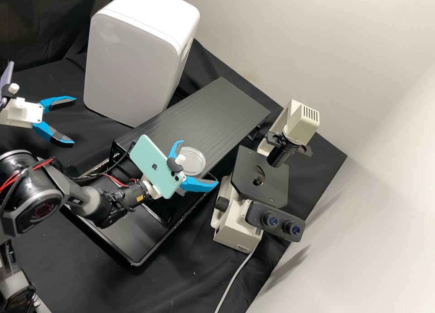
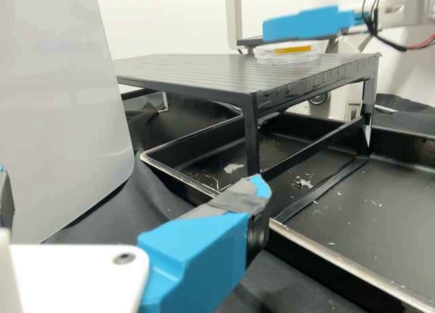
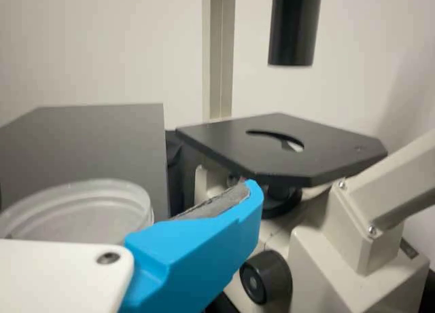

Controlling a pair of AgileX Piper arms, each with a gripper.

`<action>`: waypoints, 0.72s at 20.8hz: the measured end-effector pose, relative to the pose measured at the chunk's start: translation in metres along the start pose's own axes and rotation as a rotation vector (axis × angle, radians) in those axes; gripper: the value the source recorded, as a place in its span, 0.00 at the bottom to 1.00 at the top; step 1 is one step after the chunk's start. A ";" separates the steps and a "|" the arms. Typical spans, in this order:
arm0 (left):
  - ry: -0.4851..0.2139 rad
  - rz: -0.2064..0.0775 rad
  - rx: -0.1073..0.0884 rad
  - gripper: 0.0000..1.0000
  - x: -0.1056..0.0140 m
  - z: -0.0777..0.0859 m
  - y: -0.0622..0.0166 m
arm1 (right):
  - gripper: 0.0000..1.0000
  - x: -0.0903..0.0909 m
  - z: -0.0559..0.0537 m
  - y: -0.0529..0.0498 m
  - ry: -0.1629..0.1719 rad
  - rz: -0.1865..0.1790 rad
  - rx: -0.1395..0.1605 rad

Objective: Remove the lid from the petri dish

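Far left, left gripper [image 1: 72, 121] spread wide, holding nothing, well apart from the work. At the rack's [image 1: 213, 109] near corner, dish [image 1: 194, 164] between the right gripper's [image 1: 198, 163] parted fingers, not plainly touched. Close on the lid [image 1: 195, 158] rim only, then lift straight up, to avoid dragging the base off the edge. On the dish's side, a yellow strip [image 2: 293, 49], nothing else evident; in the tray [image 1: 136, 233] below, white flecks [image 2: 234, 168].
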 end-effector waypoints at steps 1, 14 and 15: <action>0.000 0.000 0.000 1.00 0.000 0.000 0.0000 | 1.00 0.001 0.003 -0.003 -0.010 -0.009 0.000; -0.001 0.005 0.001 1.00 0.001 0.000 0.0012 | 1.00 0.003 0.002 -0.013 0.005 -0.018 0.006; -0.001 0.005 0.001 1.00 0.001 0.000 0.0012 | 1.00 0.003 0.001 -0.014 0.008 -0.021 0.004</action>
